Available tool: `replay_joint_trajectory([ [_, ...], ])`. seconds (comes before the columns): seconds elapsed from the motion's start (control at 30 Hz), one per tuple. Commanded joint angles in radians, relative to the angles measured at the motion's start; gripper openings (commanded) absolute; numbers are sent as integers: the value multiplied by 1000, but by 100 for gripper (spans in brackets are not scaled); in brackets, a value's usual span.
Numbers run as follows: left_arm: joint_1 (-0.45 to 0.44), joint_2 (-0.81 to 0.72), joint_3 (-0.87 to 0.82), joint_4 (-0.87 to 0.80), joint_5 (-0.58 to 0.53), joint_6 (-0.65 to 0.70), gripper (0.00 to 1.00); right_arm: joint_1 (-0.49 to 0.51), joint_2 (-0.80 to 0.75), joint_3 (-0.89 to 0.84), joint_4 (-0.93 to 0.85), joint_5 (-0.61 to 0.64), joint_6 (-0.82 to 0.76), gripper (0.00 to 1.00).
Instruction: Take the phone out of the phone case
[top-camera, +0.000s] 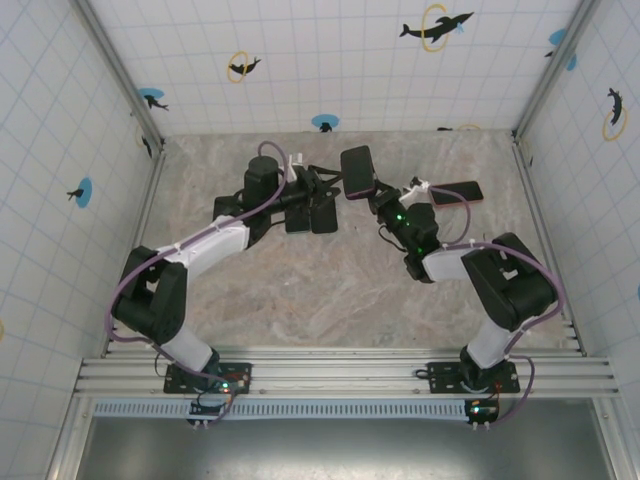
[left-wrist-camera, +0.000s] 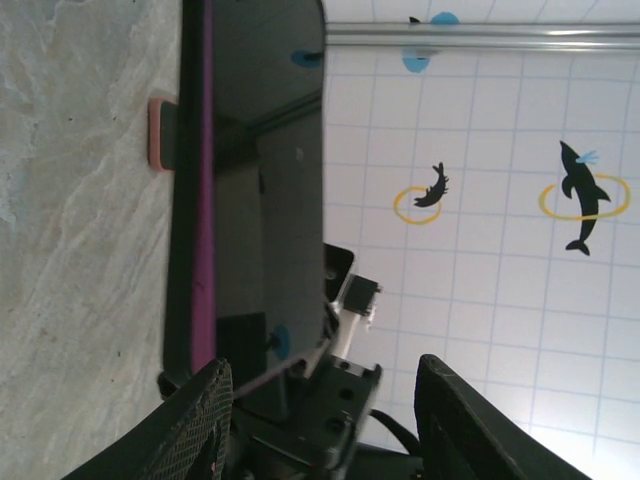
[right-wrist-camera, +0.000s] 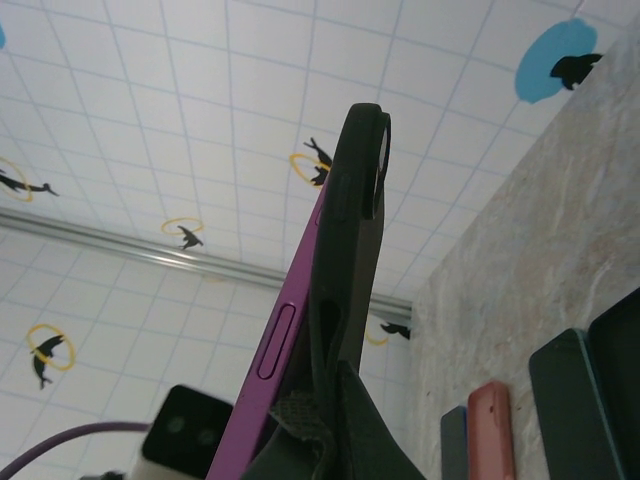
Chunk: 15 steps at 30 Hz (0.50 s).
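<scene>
While the right jaws clamp one purple phone (top-camera: 357, 172) by its lower end, holding it upright above the worktop (top-camera: 330, 290), its one black phone case (right-wrist-camera: 350, 250) seems loosened along an edge but not off. The left jaws stand apart beside it, gripping nothing. Four other handsets (top-camera: 455, 192) lie flat.

cased phone (top-camera: 358, 172) blocks centre, near table (top-camera: 330, 300) free
</scene>
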Motion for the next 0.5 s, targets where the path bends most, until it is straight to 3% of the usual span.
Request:
replay_joint_trajectory([
  [0.0,-20,-24,-31,43,-41,-56,51,14,30,70,121,83,-28,0],
  [0.47,-81,7,-54,199,-111,-132,50,26,51,100,131,67,-59,0],
])
